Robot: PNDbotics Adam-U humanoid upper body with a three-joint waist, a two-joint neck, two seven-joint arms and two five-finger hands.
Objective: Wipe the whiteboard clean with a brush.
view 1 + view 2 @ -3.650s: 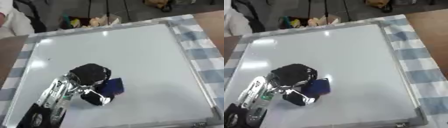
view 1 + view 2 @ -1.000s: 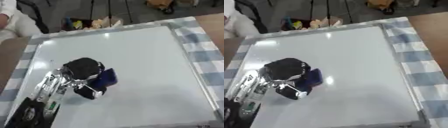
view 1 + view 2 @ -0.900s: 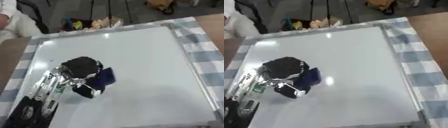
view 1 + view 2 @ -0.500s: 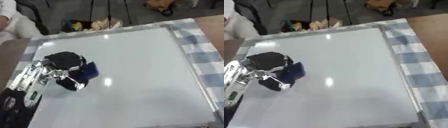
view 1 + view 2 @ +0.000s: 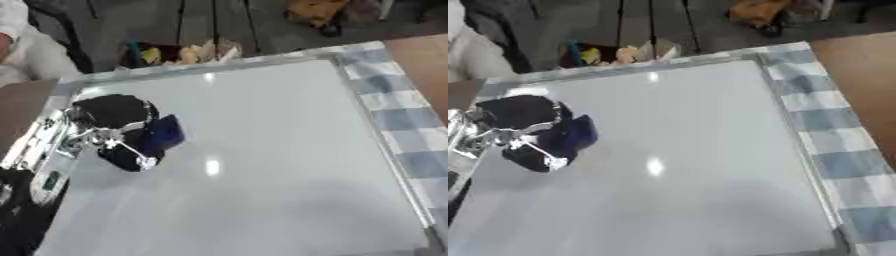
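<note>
One brush [image 5: 164, 135], dark blue and blocky, is seen over the whiteboard [image 5: 289, 150] at about 9 o'clock of the board's face, near its left rim. It is held by the left hand [image 5: 109, 131], whose black fingers are curled round it from above and the left, with silver links showing at the wrist and along the arm that enters from 8 o'clock. The brush's right end juts out past the fingers; its underside is hidden, so what touches the board cannot be told. The whiteboard is pale grey-white with a thin metal frame, and bright glare spots are seen near 12 o'clock and at the centre; no marks can be made out on it. Wide bare board lies open from the brush toward 3 o'clock and 5 o'clock, while little room is left between the hand and the left frame. A blue-and-white checked cloth [image 5: 833, 150] is laid under the board and shows along the right side and at 1 o'clock, with brown table [image 5: 864, 65] beyond it at 2 o'clock. In the left eye view more of the arm and the left frame is shown; in the right eye view the hand sits at the picture's left edge and more cloth is shown on the right. The right hand is seen in neither view.
</note>
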